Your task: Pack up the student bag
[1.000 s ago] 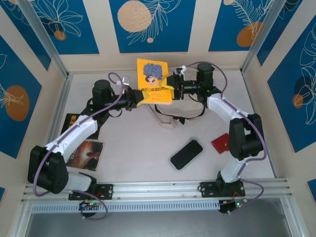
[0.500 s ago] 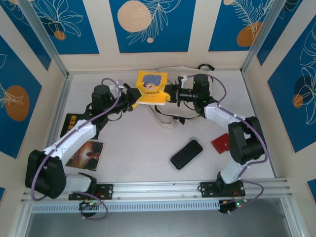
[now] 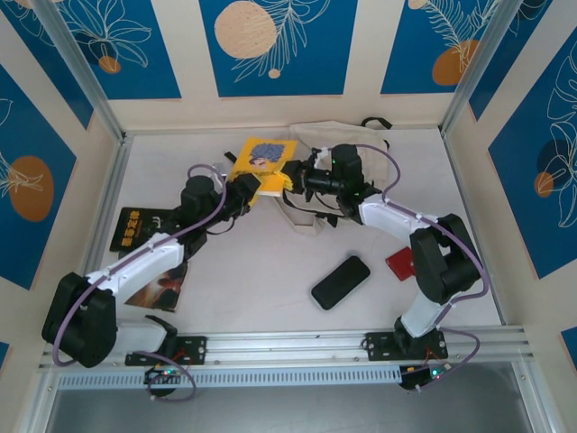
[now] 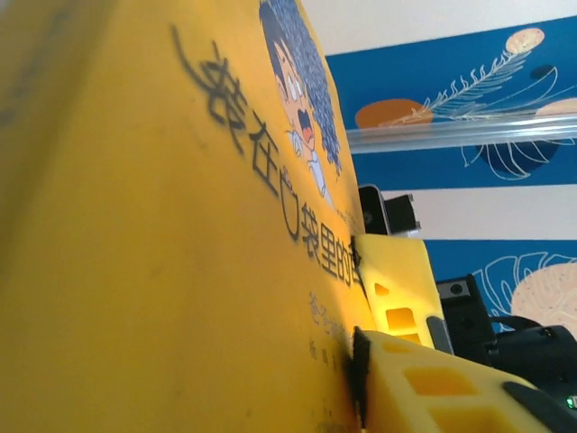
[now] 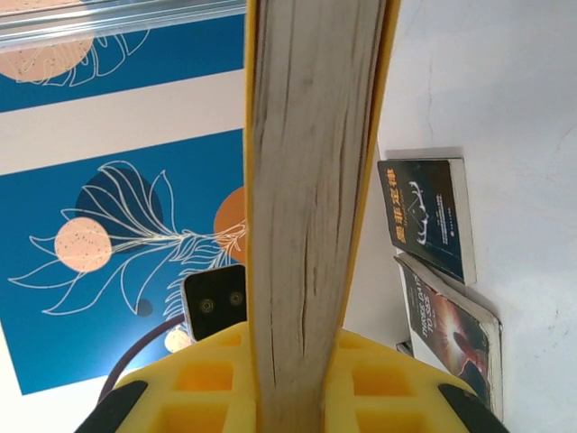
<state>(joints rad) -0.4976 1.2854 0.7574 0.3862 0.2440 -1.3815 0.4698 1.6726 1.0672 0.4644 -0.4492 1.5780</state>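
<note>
The right gripper (image 5: 305, 374) has its yellow fingers (image 5: 212, 379) pressed tight on either side of the page edge of a yellow book (image 3: 261, 159) with a cartoon face on the cover, holding it tilted above the far part of the table (image 3: 270, 262). The left gripper (image 3: 254, 187) sits at the book's near-left corner, though I can't tell whether it is gripping. Just beyond and beneath the right arm the cream student bag (image 3: 311, 137) lies slumped at the back of the table, with a black phone (image 3: 341, 281) and a flat red item (image 3: 401, 262) nearer the front and two dark books (image 3: 141, 225) at the left.
</note>
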